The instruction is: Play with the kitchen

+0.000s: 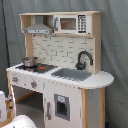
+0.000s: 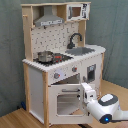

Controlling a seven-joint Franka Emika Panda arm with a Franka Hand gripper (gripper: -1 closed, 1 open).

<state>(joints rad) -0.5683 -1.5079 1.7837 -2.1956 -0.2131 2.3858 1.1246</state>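
On the kitchen [image 2: 60, 60] stovetop, one metal pot [image 2: 44, 56], one black faucet [image 2: 75, 39] at the sink, pincer [image 2: 88, 91] state unclear

- The Franka Panda arm [image 2: 102, 106] in the second exterior view has a smooth, glossy white shell made of rounded, bulbous segments.
- A dark grey band rings the joint between its segments.
- A small blue light glows on the lower face of the rounded segment.
- Its gripper [image 2: 86, 91] end is a white, boxy block.
- In the first exterior view curved white casing [image 1: 22, 122] and the gripper show at the lower left.
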